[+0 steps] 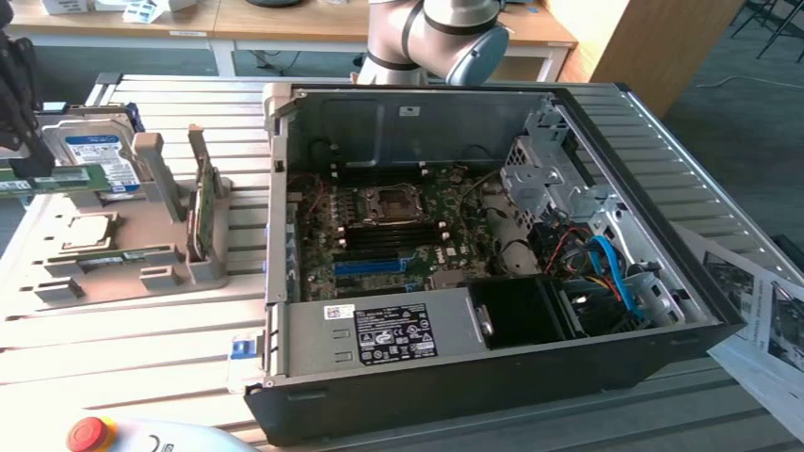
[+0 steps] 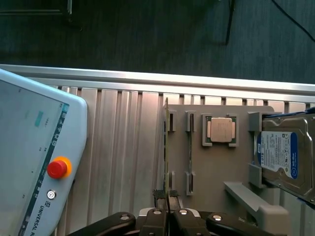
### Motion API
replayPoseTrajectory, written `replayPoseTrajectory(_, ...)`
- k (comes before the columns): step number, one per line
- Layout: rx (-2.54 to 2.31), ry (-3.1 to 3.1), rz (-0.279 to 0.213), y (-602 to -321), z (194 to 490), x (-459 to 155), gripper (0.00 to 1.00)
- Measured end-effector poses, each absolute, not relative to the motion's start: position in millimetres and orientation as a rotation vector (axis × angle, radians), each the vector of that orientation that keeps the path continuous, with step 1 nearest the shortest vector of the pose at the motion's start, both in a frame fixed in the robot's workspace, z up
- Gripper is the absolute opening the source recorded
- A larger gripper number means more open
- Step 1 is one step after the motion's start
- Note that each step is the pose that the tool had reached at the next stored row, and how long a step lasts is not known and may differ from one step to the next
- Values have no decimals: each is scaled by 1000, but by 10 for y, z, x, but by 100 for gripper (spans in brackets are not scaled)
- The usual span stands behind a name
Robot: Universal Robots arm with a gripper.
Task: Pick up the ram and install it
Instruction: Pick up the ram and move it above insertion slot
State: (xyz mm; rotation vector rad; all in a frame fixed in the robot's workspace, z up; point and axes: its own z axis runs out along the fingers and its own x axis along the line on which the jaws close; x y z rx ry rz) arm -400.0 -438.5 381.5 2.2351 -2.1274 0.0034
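Note:
The ram (image 1: 56,179) is a thin green stick with a whitish label, held level at the exterior view's far left, above the grey parts holder (image 1: 151,250). My gripper (image 1: 15,158) is shut on it. In the wrist view the ram (image 2: 166,147) shows edge-on, running away from my gripper (image 2: 168,197), whose fingers (image 2: 158,196) pinch it around its middle. It hangs over the holder (image 2: 216,167), in line with one of its slots. The open computer case (image 1: 703,330) holds the motherboard (image 1: 440,264), with black memory slots (image 1: 377,242) near its middle.
The holder carries a hard drive (image 1: 94,151), a CPU chip (image 1: 78,231) and a broader green card (image 1: 201,202) standing upright. A long blue slot (image 1: 377,266) lies on the motherboard. A teach pendant with a red button (image 1: 88,433) lies at the table's front edge.

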Motion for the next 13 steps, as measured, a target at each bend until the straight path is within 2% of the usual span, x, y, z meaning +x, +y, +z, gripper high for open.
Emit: replayPoseTrajectory(13,2226,-2119,22,-4385,4121,-4000,12)
